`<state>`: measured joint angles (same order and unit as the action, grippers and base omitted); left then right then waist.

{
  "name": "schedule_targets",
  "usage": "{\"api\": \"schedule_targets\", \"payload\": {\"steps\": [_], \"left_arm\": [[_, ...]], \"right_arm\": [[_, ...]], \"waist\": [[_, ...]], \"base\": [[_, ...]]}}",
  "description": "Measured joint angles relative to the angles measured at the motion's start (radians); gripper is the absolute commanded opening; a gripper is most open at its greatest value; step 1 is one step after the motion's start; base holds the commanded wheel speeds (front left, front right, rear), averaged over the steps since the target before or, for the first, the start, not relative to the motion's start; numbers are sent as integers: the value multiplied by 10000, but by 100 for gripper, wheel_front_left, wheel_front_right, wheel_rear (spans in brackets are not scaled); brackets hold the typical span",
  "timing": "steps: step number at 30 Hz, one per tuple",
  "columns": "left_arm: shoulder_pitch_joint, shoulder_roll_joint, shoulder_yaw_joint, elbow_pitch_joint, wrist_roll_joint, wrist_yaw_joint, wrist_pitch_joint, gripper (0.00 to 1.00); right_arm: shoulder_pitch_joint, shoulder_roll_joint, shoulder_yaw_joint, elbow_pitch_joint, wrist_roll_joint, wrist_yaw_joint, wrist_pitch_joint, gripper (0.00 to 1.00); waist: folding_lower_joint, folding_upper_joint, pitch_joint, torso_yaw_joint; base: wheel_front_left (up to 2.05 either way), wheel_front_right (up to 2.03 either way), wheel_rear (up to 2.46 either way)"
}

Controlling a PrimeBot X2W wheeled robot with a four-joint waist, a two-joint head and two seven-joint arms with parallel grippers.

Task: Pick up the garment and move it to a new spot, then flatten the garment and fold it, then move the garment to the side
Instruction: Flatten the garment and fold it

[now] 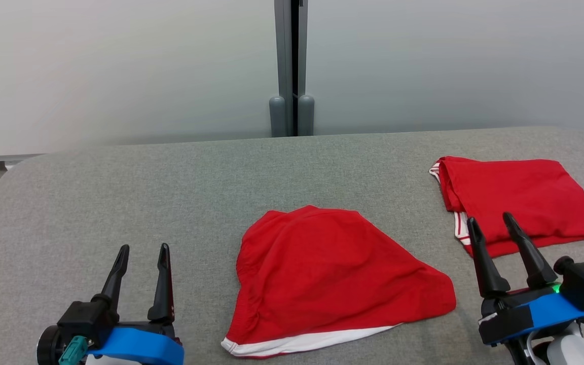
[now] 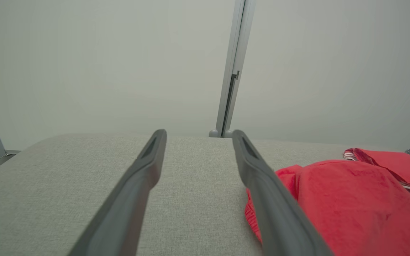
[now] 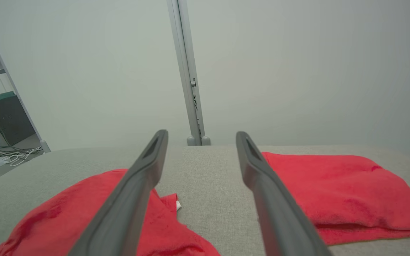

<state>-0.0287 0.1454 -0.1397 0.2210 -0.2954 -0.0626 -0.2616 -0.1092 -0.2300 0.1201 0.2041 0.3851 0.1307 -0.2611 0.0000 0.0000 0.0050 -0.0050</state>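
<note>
Lying rumpled at the middle of the grey worktop (image 1: 119,177), the garment (image 1: 322,274) is bright red, spread in a rough triangle with a white band along its near hem. A second red piece (image 1: 520,197), folded into a neat rectangle with striped trim at one edge, sits to the far right. My left claw (image 1: 144,247) hovers spread wide left of the garment. My right claw (image 1: 489,217), equally spread, hangs between the two pieces, and both claws are empty.
</note>
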Motion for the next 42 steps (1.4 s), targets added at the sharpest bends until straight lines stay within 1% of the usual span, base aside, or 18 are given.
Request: {"api": "schedule_targets", "payload": {"steps": [10,28,30,32,36,39,42], "left_arm": [[-42,-230,349,190,418,-263,0,100],[-42,-468,654,412,759,-502,0,100],[-42,-464,648,454,767,-523,0,100],[-38,-384,656,550,763,-541,0,100],[-13,-161,593,623,658,-608,0,100],[58,4,217,738,385,-617,50,100],[81,322,-318,825,2,-635,431,100]], "right_arm": [[-140,23,-40,100,-140,0,0,100],[-99,-8,-96,251,-213,0,-2,100],[-81,-169,50,430,-199,0,-2,100],[12,-456,412,671,-105,2,0,100],[105,-1078,700,1246,320,0,107,100],[202,-1333,1106,1641,915,0,617,100],[324,-1465,1676,1879,1670,0,1354,100]], "waist": [[0,0,-12,81],[0,0,6,41],[0,0,8,55],[0,0,13,71],[0,0,72,97],[0,0,125,120],[1,0,194,121]], "base": [[0,0,0],[0,0,0],[0,0,0],[0,0,0],[0,0,0],[0,0,0],[0,0,0]]}}
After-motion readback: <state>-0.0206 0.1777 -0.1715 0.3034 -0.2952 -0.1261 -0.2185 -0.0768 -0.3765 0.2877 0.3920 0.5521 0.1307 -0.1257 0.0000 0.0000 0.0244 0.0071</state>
